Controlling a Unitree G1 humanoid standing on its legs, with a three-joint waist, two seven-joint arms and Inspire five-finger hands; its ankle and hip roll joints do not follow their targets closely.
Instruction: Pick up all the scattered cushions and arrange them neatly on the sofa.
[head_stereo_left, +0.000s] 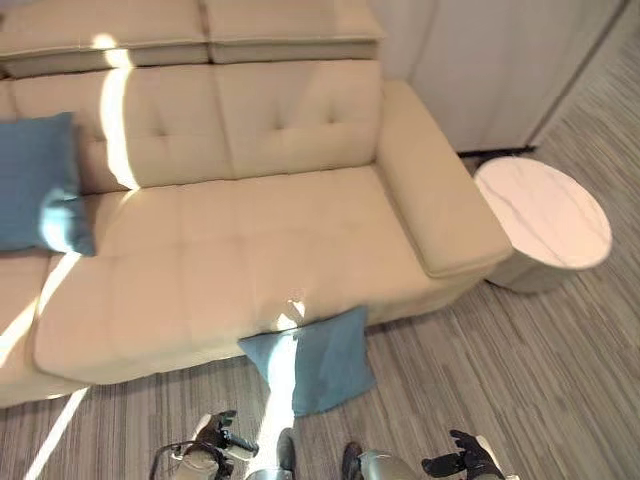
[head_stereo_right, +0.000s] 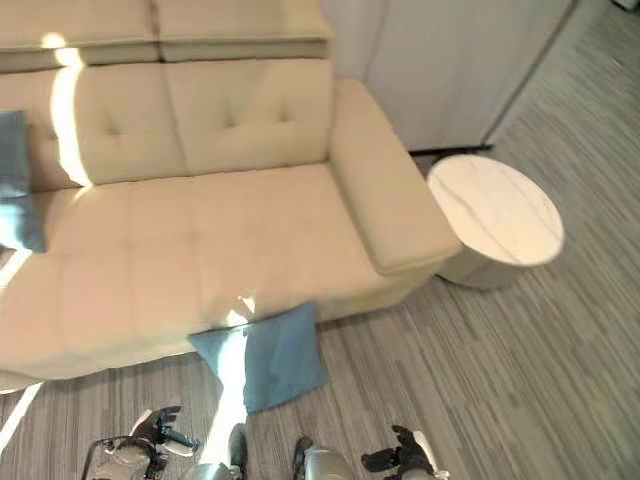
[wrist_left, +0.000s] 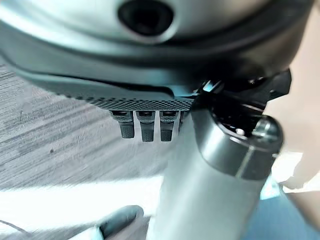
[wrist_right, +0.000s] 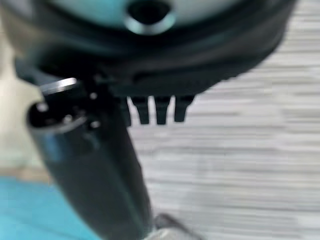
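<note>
Beige sofa (head_stereo_left: 250, 240) holds one blue cushion (head_stereo_left: 40, 185) propped against its backrest at the far left. Second blue cushion (head_stereo_left: 312, 360) lies on the grey striped carpet (head_stereo_left: 520, 380), leaning against the sofa's front edge, crossed by a sun streak. Left hand (head_stereo_left: 215, 435) and right hand (head_stereo_left: 465, 460) hang well above the floor, fingers relaxed and straight, holding nothing. Round white side table (head_stereo_left: 545, 215) stands just beside the sofa's right armrest.
</note>
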